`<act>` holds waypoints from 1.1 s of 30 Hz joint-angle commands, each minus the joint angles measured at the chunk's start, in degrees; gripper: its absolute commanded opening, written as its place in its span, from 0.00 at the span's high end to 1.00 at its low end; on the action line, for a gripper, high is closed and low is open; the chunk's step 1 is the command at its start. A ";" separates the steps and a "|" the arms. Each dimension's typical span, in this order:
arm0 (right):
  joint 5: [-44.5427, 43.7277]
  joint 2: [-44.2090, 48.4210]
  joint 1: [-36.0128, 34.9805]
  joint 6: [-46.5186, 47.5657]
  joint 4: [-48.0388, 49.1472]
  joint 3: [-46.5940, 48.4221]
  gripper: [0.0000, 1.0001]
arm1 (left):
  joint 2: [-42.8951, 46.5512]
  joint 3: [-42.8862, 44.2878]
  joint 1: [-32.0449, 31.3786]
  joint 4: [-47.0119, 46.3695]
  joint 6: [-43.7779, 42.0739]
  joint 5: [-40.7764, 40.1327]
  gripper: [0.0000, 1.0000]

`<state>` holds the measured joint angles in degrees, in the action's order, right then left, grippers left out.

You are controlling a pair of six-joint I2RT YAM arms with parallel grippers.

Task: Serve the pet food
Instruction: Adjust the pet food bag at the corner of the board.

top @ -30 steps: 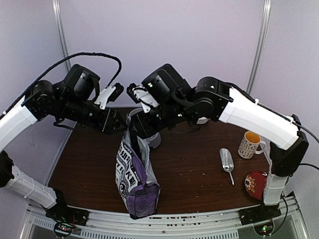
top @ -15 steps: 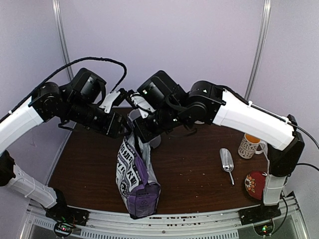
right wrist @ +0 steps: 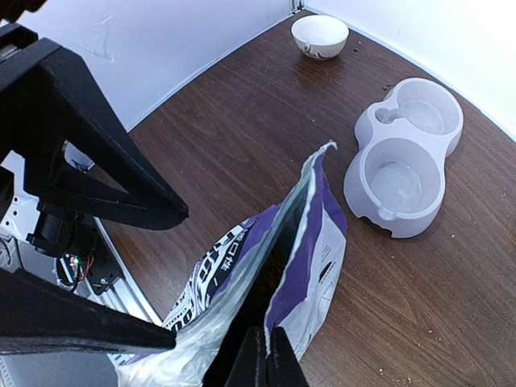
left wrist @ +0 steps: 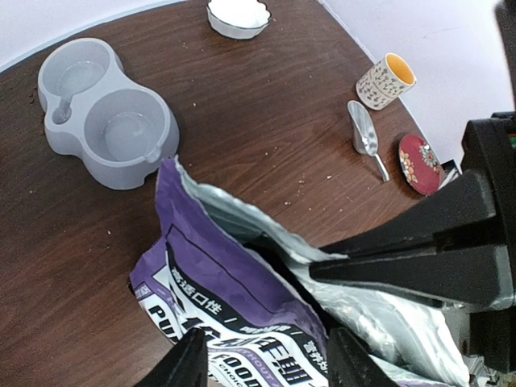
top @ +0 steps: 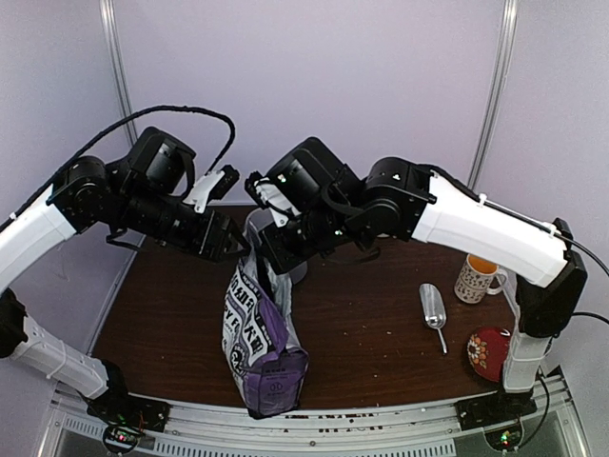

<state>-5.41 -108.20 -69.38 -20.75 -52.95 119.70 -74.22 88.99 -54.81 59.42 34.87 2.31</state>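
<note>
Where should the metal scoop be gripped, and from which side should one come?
Grip the thin handle, coming straight down from above. The scoop lies flat on the table, its wide end toward the far side and the handle pointing to the near edge, so the narrow handle is probably the easiest part to close on.

The purple bag (left wrist: 234,298) is glossy printed plastic film, creased, with a crinkled silvery foil lining (left wrist: 379,322). The table (left wrist: 266,121) is dark wood grain with a dull sheen. In the left wrist view, the double bowl (left wrist: 109,113) at the bag's ten o'clock is smooth matt grey plastic. At two o'clock lie a bright metal scoop (left wrist: 363,137) and a glazed ceramic mug (left wrist: 385,81).
</note>
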 commanded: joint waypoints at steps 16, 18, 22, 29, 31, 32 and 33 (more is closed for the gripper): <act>-4.02 2.97 0.76 -0.27 -1.20 -2.52 1.00 | -5.08 2.69 -1.44 -3.87 0.16 -0.20 0.82; -4.39 3.32 0.83 -0.32 -1.39 -2.65 1.00 | -5.40 2.64 -1.44 -3.87 0.12 -0.27 0.99; -6.30 3.87 1.16 -0.34 -2.87 -1.76 1.00 | -5.56 4.56 -1.44 -0.02 -0.17 -3.06 1.00; -12.19 6.01 1.76 -1.22 -7.38 -1.66 1.00 | -7.57 17.35 -1.44 17.14 -2.22 -13.32 1.00; -13.56 6.29 1.74 -2.02 -8.42 -1.66 1.00 | -9.07 21.51 -1.44 21.61 -3.16 -14.68 1.00; -14.01 6.45 1.78 -2.47 -8.67 -1.66 1.00 | -9.88 23.17 -1.44 23.81 -3.57 -15.43 1.00; -14.20 6.60 1.77 -2.98 -8.94 -1.66 1.00 | -10.84 24.81 -1.43 25.75 -4.14 -16.06 1.00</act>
<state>-11.75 -105.62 -68.95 -21.63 -57.93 117.78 -83.96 105.60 -56.71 77.45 34.09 -6.00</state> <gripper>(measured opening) 0.018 0.018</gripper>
